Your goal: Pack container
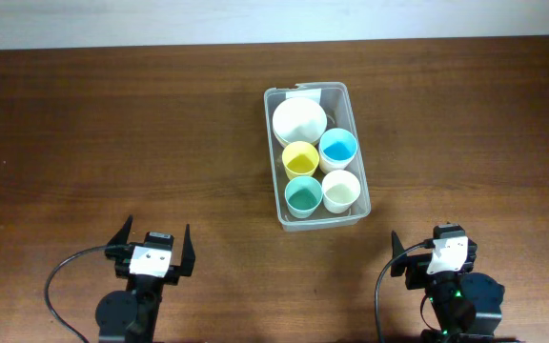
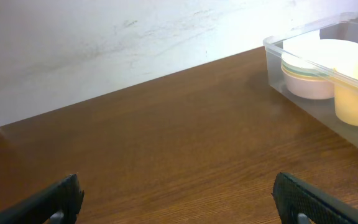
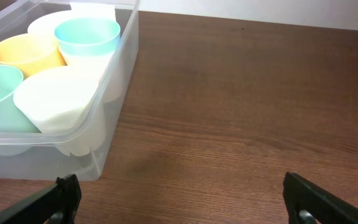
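The clear plastic container (image 1: 354, 152) stands on the table right of centre, white label at its far end. Inside are stacked pale bowls (image 1: 299, 119), a yellow cup (image 1: 300, 158), a blue cup (image 1: 337, 148), a teal cup (image 1: 302, 195) and a cream cup (image 1: 341, 190). My left gripper (image 1: 152, 244) is open and empty near the front edge, far left of the container. My right gripper (image 1: 436, 252) is open and empty just front right of it. The container also shows in the left wrist view (image 2: 278, 68) and the right wrist view (image 3: 114, 99).
The brown wooden table (image 1: 112, 143) ends at a pale wall along the back. Black cables loop from both arm bases at the front edge.
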Motion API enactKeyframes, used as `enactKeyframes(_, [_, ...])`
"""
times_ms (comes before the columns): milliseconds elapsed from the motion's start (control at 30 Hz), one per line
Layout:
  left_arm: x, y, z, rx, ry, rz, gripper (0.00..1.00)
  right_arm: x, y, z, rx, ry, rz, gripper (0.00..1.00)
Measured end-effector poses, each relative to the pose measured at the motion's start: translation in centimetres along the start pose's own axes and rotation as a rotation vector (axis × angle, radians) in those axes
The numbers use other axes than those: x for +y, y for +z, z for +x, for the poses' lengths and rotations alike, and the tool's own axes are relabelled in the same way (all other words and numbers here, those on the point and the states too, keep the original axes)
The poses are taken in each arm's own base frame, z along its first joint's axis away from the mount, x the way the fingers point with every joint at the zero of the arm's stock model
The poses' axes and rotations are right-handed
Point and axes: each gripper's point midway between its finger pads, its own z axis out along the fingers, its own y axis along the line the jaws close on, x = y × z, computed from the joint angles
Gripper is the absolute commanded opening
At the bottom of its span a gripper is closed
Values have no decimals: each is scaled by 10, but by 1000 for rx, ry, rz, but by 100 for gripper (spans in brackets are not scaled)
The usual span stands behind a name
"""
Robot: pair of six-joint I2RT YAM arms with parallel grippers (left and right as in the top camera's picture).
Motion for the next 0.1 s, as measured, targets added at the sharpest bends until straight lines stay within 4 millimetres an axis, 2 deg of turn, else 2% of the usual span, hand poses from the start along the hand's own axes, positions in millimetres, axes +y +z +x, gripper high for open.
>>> enactKeyframes(100, [0, 0, 0, 0, 0, 0, 100, 0, 0, 0, 0, 0, 0, 99])
